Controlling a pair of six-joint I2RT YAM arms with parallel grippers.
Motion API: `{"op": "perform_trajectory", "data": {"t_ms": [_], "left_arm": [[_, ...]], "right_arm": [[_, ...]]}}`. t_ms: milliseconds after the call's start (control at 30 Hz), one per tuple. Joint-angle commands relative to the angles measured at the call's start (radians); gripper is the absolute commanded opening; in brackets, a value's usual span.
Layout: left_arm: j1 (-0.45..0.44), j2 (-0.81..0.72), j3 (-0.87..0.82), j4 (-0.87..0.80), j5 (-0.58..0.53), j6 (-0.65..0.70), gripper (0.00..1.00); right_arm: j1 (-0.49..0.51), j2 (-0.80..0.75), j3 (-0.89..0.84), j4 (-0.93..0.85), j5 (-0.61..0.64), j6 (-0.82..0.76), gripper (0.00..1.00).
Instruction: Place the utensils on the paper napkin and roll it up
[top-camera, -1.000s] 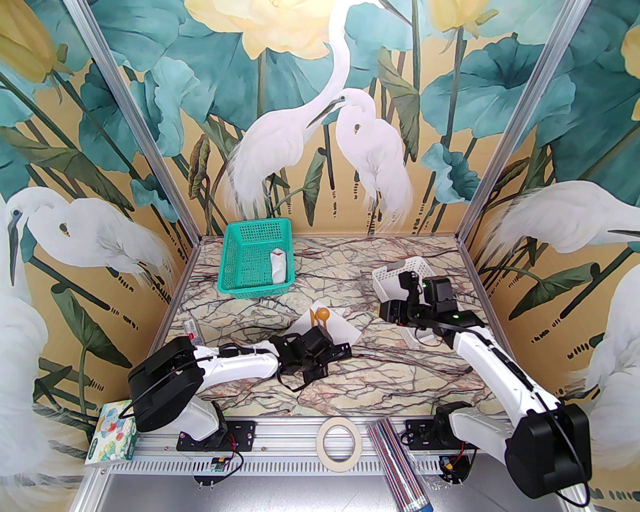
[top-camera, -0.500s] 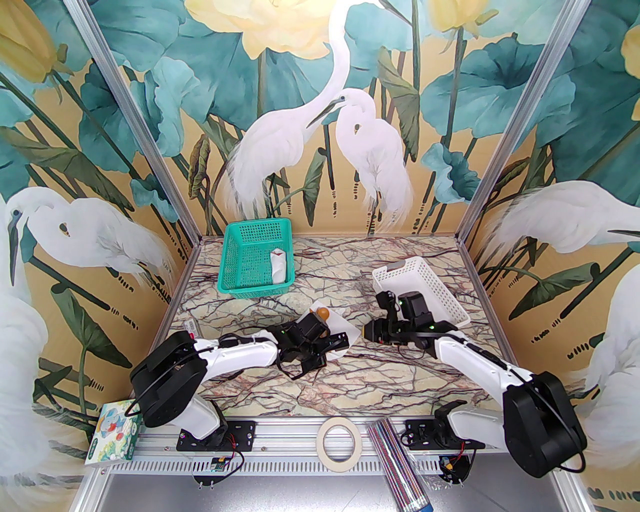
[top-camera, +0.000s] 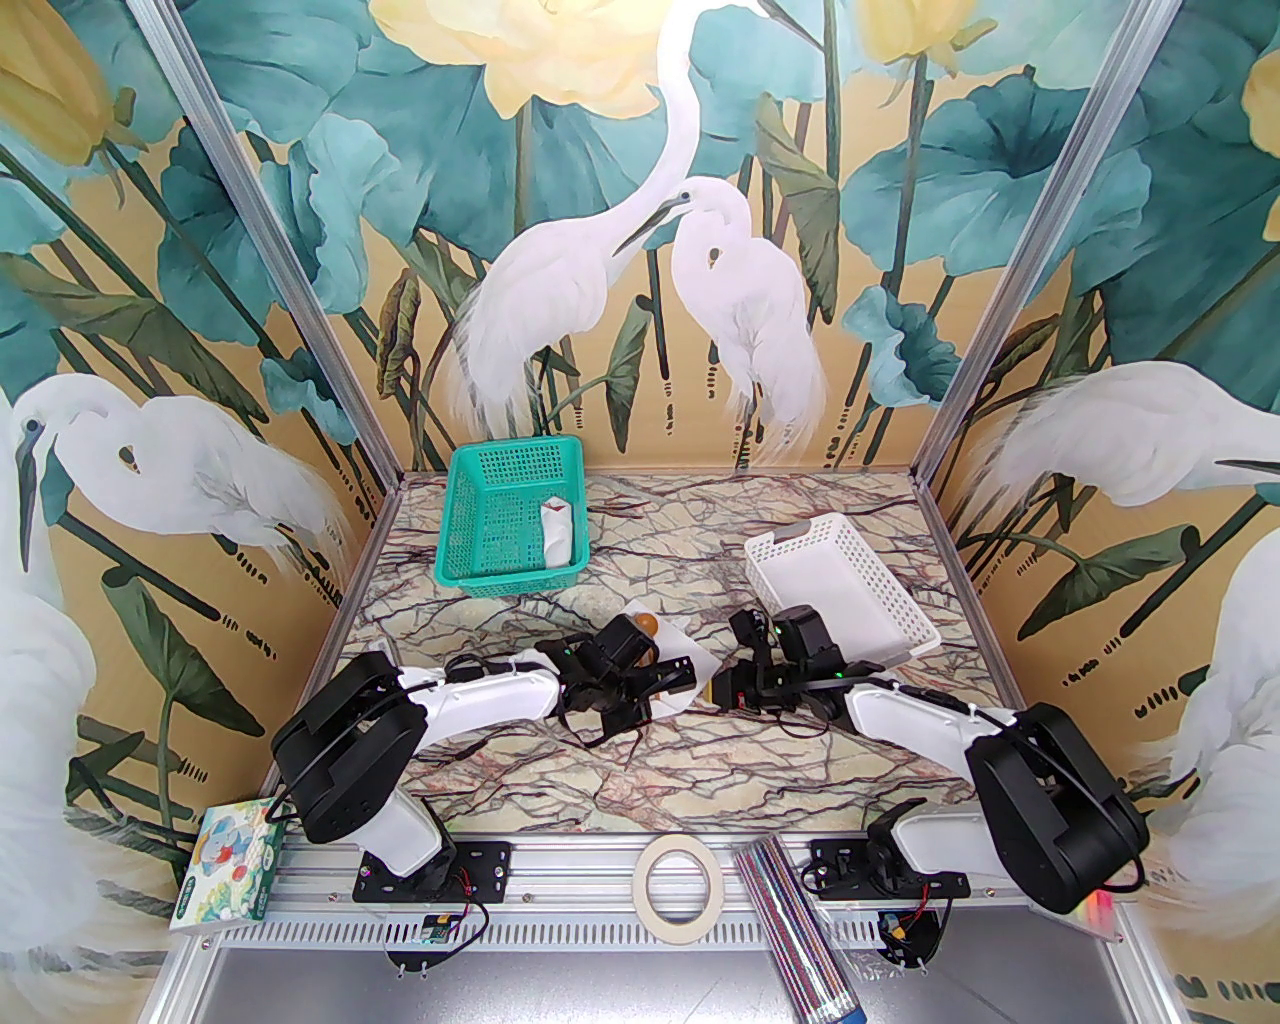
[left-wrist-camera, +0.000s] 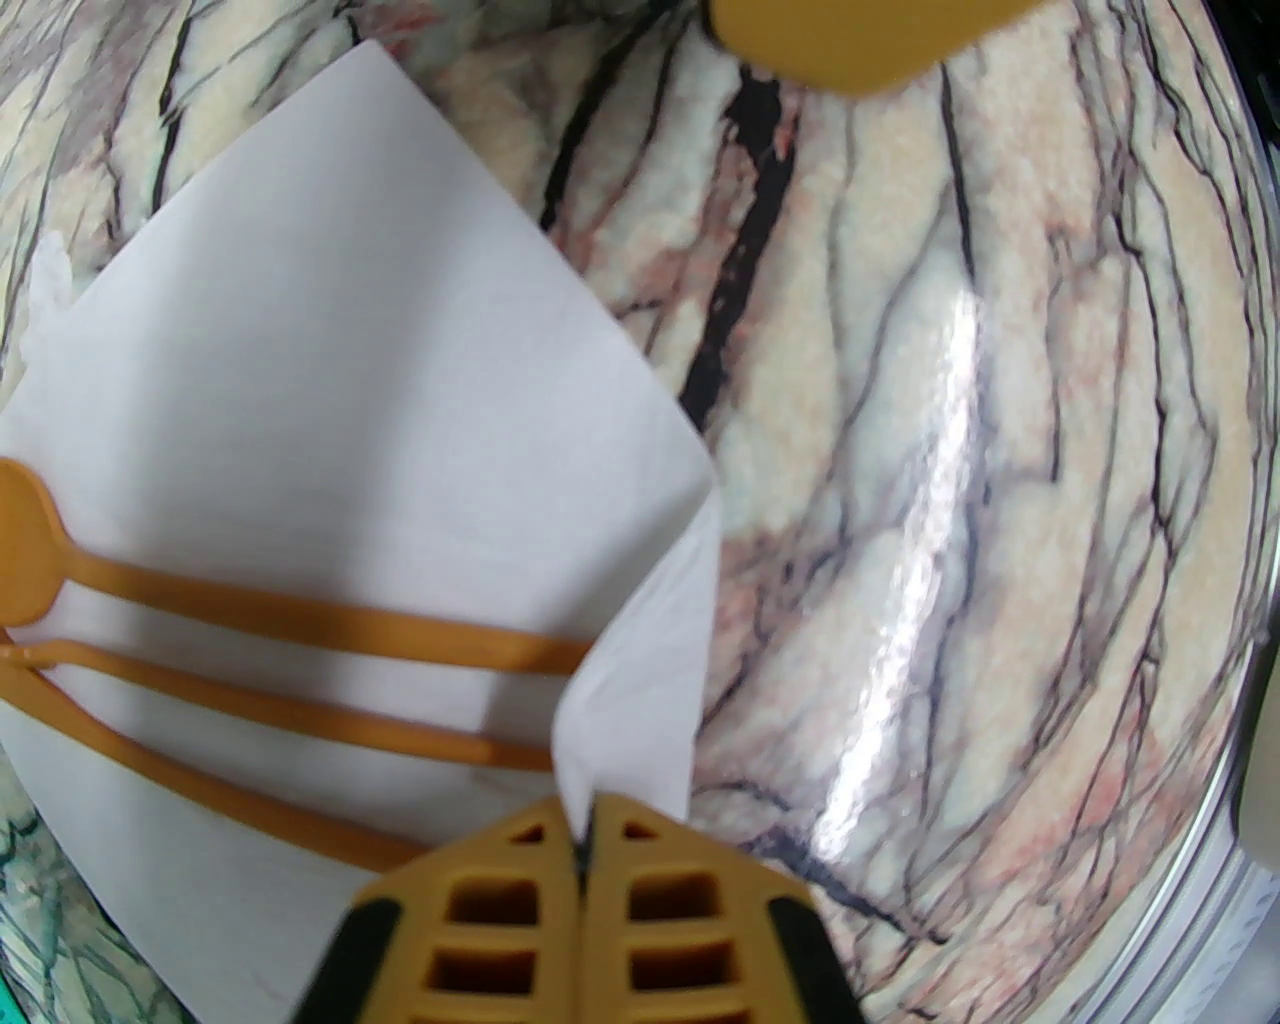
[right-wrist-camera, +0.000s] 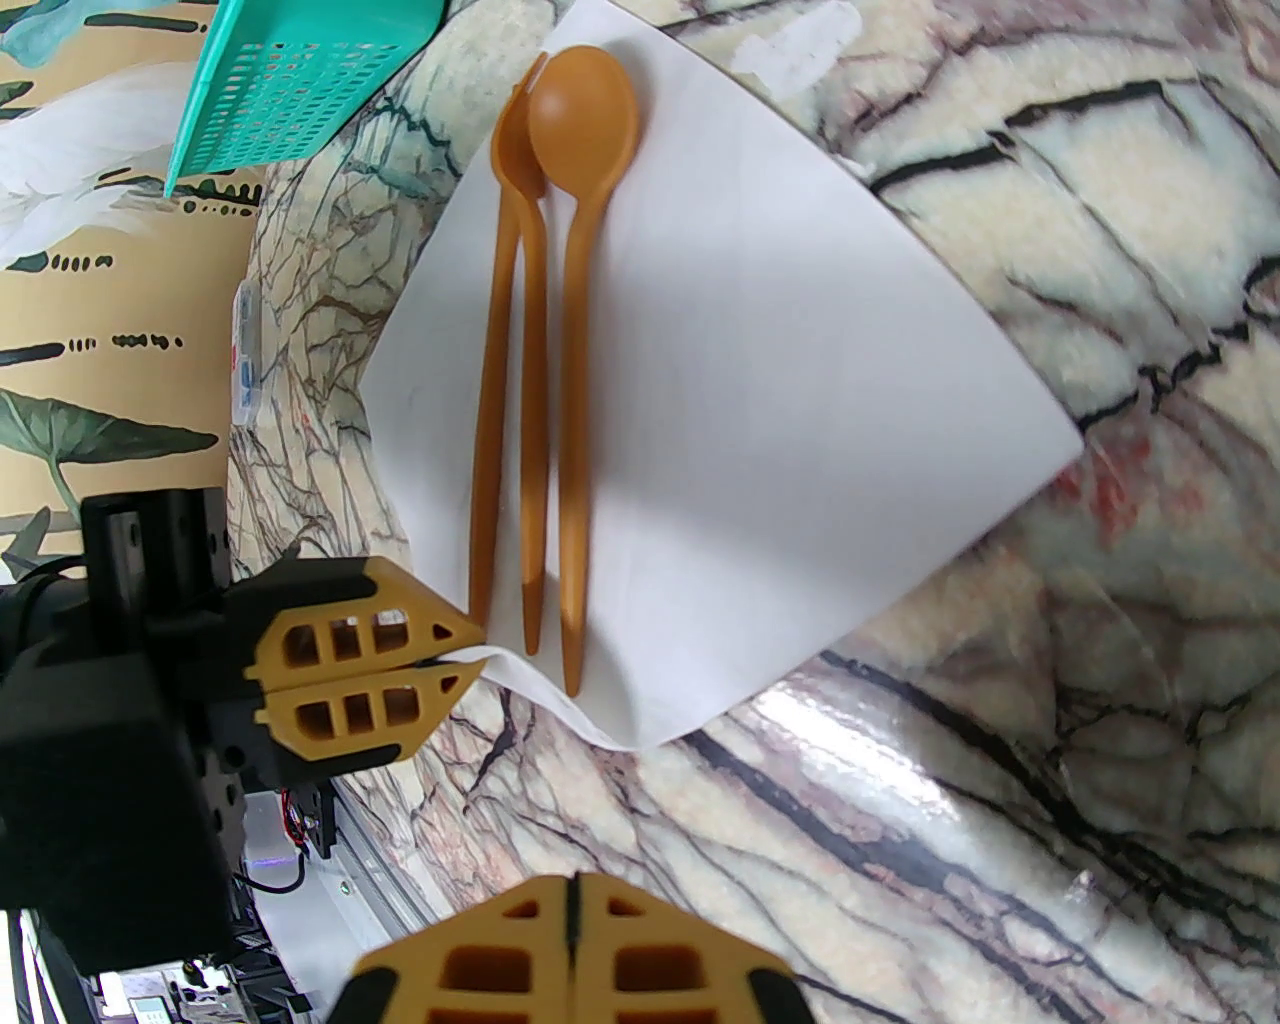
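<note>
right arm: has swung off the white basket (top-camera: 850, 585) at the right of the overhead frame and come in low toward mid-frame. the right pincer (right-wrist-camera: 572, 892) was part open during that swing. it is now pressed fully together with nothing in it. it sits near the napkin (right-wrist-camera: 780, 400), at the sheet's corner in the lower middle of the right wrist frame, with bare worktop (right-wrist-camera: 1000, 800) showing between them.

left arm: has edged a little up-frame in the overhead view. the left pincer (left-wrist-camera: 583, 812) is clamped on the napkin's near corner. that corner is lifted off the worktop and bent back over the handle ends.

utensils (right-wrist-camera: 535, 400): all three lie side by side on the napkin, handles toward the left pincer and heads at the far corner. the spoon (right-wrist-camera: 582, 120) bowl partly overlaps the fork head. none is held.

elsewhere: a green basket (top-camera: 515, 452) in the upper left of the worktop holds another white roll (top-camera: 558, 535). it is well apart from the work.

reading: the placing half looks finished and the roll is just starting from the left-hand corner. the right pincer arriving closed and empty suggests it is there to pin or steady the sheet, not to pick anything up. watch for the thin paper slipping out of the pinch, or the utensils skating apart as the corner folds over.
</note>
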Motion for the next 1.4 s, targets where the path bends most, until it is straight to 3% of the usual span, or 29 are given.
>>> {"op": "perform_trajectory", "data": {"t_ms": [0,1367], "left_arm": [[0.011,0.022,0.027,-0.025,0.034,0.018,0.04],[0.018,0.069,0.079,-0.055,0.039,-0.004,0.05]], "right_arm": [[0.008,0.016,-0.023,0.074,-0.035,0.034,0.00],[0.107,0.248,0.055,0.279,-0.044,0.121,0.00]]}}
